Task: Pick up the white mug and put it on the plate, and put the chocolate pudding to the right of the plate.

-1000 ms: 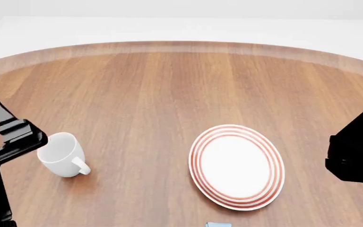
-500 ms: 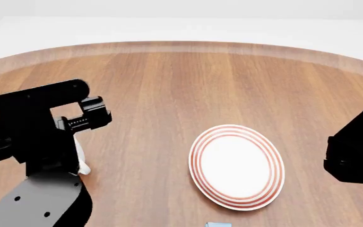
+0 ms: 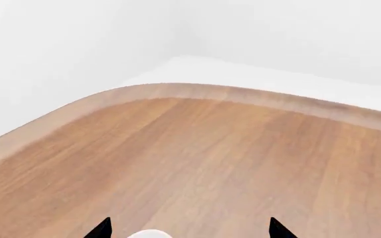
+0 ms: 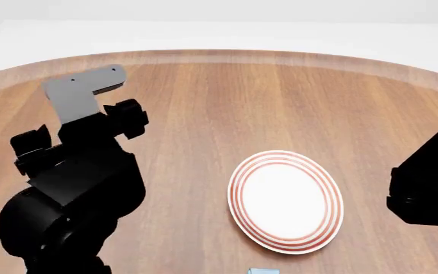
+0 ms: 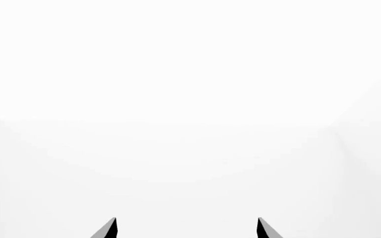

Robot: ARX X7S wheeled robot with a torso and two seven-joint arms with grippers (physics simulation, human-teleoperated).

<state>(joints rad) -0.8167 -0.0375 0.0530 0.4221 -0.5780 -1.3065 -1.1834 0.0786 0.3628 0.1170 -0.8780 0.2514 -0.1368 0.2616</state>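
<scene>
Head view: the round wooden desk (image 4: 227, 97) fills most of the frame. The plate (image 4: 286, 201), white with red rings, lies flat at lower centre-right. A small light-blue corner, presumably the chocolate pudding (image 4: 263, 271), shows at the bottom edge just below the plate; too little is visible to confirm its lettering.

The left arm (image 4: 74, 194) occupies the lower left of the frame, a bulky black body with a grey bracket above it. It covers the desk area at the left, and the white mug cannot be seen in this view.

Left wrist view: two black fingertips (image 3: 101, 229) of the left end effector (image 3: 189, 231) sit at the bottom edge, spread wide, so it reads as released. A sliver of the white mug (image 3: 149, 234) appears between them at the bottom edge. Contact between tips and mug cannot be determined. Beyond lies bare wood and the desk's curved rim.

Right wrist view: the right end effector (image 5: 187, 230) shows two tips spread apart at the bottom edge against blank white, with nothing between them; released. The right arm (image 4: 432, 182) is a dark mass at the right edge of the head view.
</scene>
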